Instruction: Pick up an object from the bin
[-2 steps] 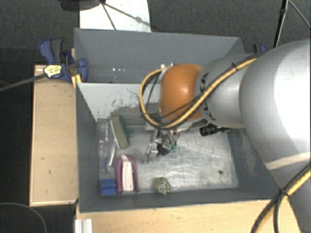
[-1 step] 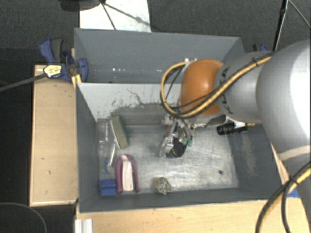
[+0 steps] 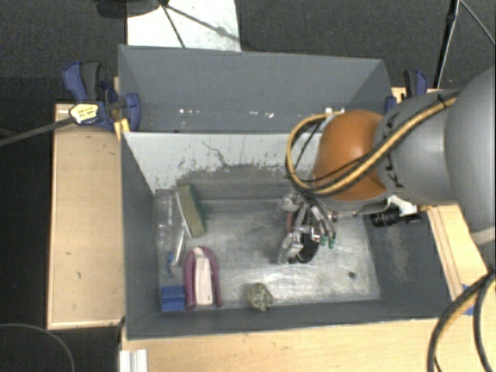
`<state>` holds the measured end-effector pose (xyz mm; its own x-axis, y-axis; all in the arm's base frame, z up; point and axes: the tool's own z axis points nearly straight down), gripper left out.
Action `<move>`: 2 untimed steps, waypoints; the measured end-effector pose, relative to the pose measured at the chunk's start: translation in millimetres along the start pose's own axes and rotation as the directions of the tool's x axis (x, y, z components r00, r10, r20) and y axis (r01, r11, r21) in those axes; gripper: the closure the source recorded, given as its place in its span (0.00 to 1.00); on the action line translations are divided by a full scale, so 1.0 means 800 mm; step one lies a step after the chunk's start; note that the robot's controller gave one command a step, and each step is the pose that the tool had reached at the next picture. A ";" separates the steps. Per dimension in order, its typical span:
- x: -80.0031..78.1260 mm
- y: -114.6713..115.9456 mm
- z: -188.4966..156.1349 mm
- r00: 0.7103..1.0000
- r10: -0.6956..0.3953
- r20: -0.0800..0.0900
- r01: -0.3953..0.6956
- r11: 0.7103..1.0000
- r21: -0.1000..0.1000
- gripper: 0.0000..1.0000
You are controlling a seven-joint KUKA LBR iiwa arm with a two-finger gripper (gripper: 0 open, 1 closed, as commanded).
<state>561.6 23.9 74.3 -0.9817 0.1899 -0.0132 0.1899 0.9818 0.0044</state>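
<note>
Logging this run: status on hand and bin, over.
Hand over bin floor, centre-right. Nearest thing, small grey-green lump by front wall, apart from it. Purple-white piece, blue block, olive slab grouped at left, away from the arm.

Bin (image 3: 248,91) tally, as I read it from here. One of each, six loose things:
- clear plastic piece (image 3: 164,227)
- tan-and-green block (image 3: 191,210)
- purple-and-pink item (image 3: 201,276)
- blue block (image 3: 172,297)
- olive lump (image 3: 258,296)
- small dark object (image 3: 310,247), mid-bin
</note>
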 end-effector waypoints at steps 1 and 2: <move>0.030 -0.068 -0.010 0.918 0.397 -0.009 -0.397 0.918 0.010 0.00; 0.041 -0.120 -0.010 0.942 0.335 -0.013 -0.335 0.942 0.011 0.00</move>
<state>511.5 -64.3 81.1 -0.8615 0.5078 0.0025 0.5078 0.8615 -0.0020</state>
